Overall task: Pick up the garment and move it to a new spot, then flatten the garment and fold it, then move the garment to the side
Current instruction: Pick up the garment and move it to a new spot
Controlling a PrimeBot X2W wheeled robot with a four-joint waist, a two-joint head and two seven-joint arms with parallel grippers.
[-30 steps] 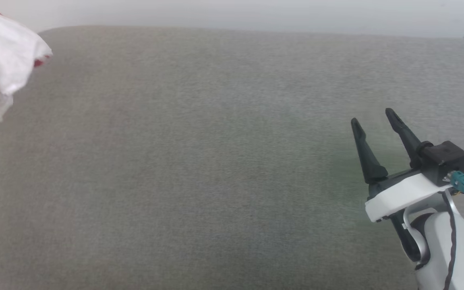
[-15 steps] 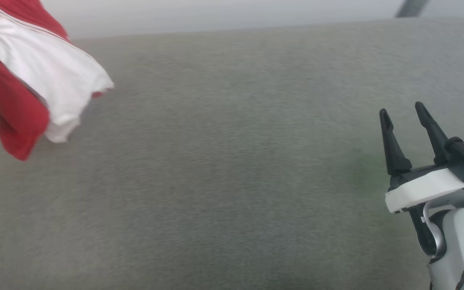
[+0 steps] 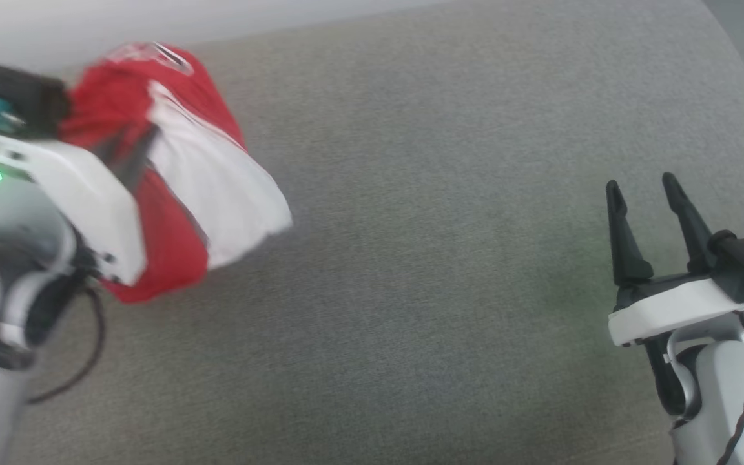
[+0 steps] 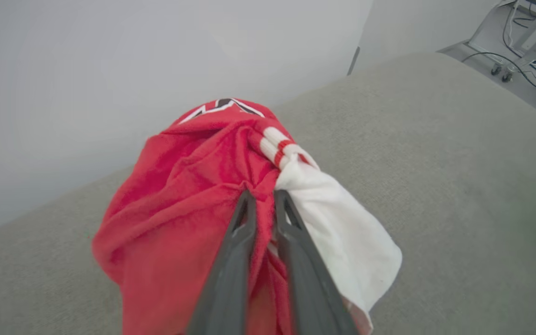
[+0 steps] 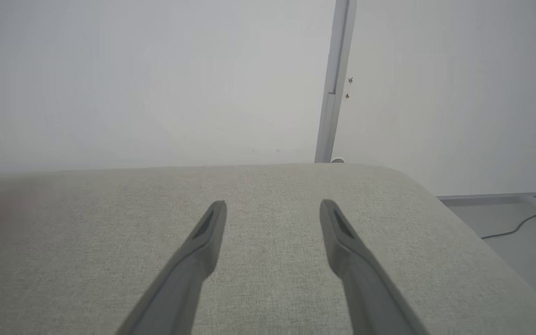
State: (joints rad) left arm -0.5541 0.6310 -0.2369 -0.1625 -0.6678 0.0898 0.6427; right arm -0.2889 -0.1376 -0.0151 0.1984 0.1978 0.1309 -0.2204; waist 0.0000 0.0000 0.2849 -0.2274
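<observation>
While bunched above the grey cushion (image 3: 411, 258), garment (image 4: 179, 223) hangs red, white sleeve drooping, pinched in left gripper (image 4: 263, 194); lettering seemingly black-white; right gripper (image 3: 641, 183) spread, empty

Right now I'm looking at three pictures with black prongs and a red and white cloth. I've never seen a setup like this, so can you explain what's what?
This is a two-armed robot. The wide picture comes from a camera on its head, looking down at a grey padded surface. The other two come from cameras on its wrists, each looking along that arm's two dark fingers. The left gripper is pinched shut on the garment, a red shirt with a white sleeve, bunched up and hanging from the fingers. The right gripper is open and holds nothing; it hovers over the padding.
</observation>
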